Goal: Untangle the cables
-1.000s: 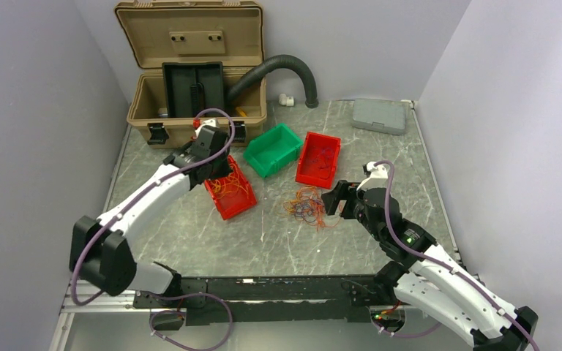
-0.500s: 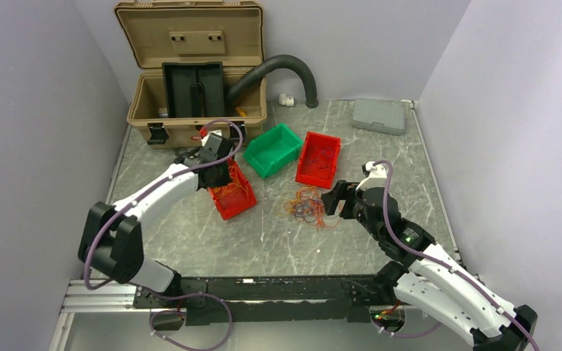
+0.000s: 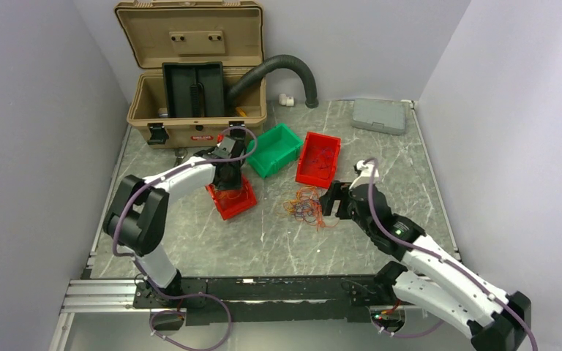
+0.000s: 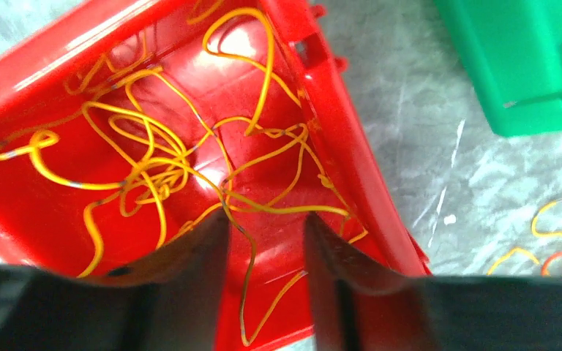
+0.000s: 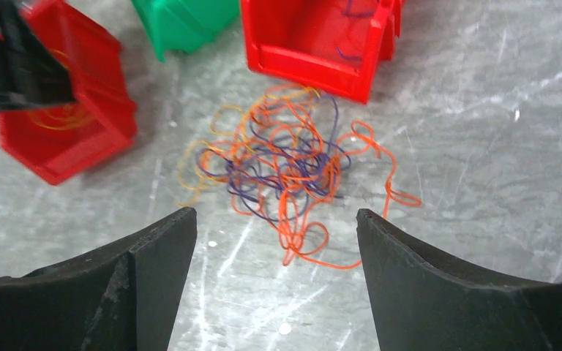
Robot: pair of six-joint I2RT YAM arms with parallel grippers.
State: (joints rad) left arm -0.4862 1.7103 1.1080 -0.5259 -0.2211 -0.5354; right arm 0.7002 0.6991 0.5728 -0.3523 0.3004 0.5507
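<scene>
My left gripper (image 4: 267,230) hangs over a red bin (image 4: 355,175), jaws parted a little. Loose yellow cables (image 4: 146,172) lie in the bin, and one strand passes down between the jaws. My right gripper (image 5: 276,219) stands wide open, holding nothing, well up and to the right of the tangle (image 5: 285,164) of orange and purple cables on the bench (image 5: 483,146), near a second red bin (image 5: 307,44).

The tangled cables (image 5: 285,172) are orange, dark purple and yellow. The table (image 3: 205,234) is grey with pale veins, and one bin (image 3: 263,167) is green.
</scene>
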